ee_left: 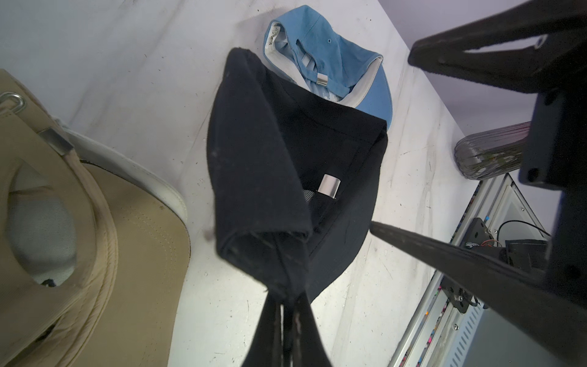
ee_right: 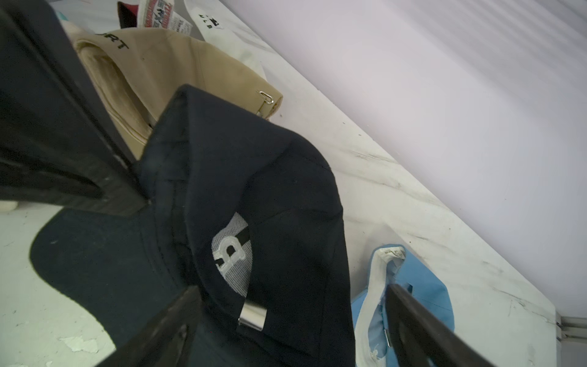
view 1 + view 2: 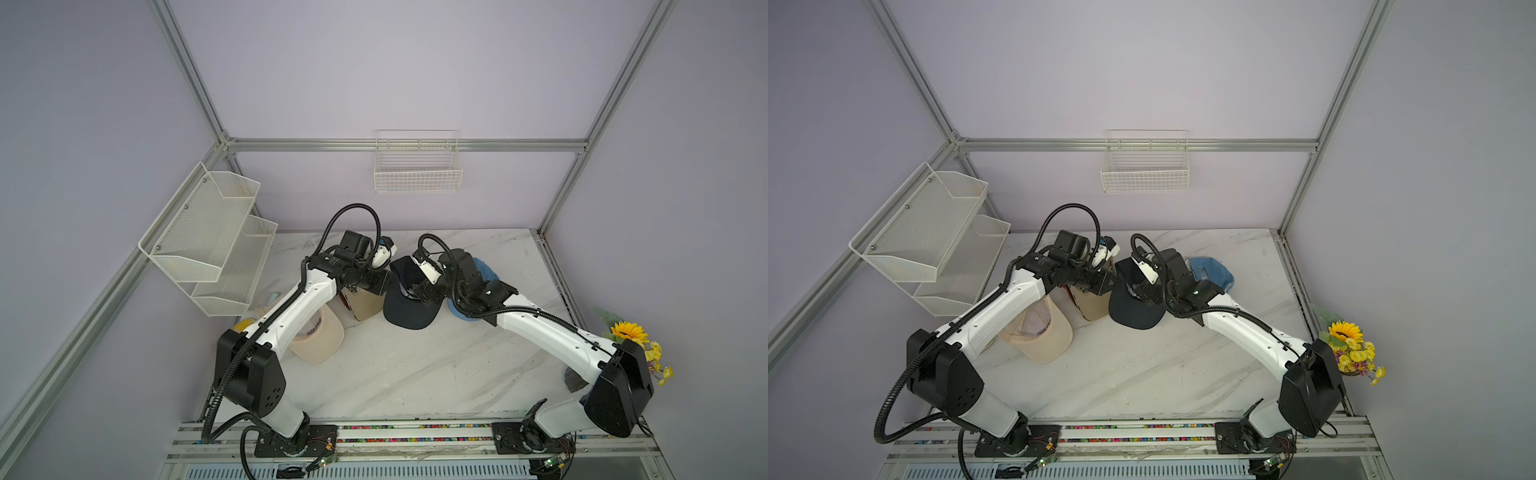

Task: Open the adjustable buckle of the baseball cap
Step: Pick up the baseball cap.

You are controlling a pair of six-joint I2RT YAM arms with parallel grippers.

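Containers: two-tier white mesh shelf (image 3: 208,232) on the left wall, white wire basket (image 3: 417,172) on the back wall. All caps but the navy one lie on the marble table (image 3: 415,374).

Left gripper (image 1: 287,302): jaws clamped together on a fold of the navy cap (image 1: 270,159), pinching the fabric at the crown's edge. The crown is pulled up towards the wrist camera, and the brim is held above the table in both top views (image 3: 409,316) (image 3: 1133,311).

Right gripper (image 2: 292,289): jaws spread wide, holding nothing. One finger is over the navy brim side, the other over the light blue cap (image 2: 425,295).

Metal buckle (image 2: 252,315): on the navy cap's rear strap, just below the mesh patch with white lettering. It sits between the right gripper's two fingers, nearer the brim-side one and apart from both. In the left wrist view the buckle (image 1: 329,186) lies inside the opened crown, beyond the left pinch point, with a right fingertip (image 1: 374,226) close beside it.

Neighbours: beige cap (image 1: 143,241) on the left arm's side, light blue cap on the right arm's side, partly under the navy one, and cream cap (image 3: 316,340) under the left arm.
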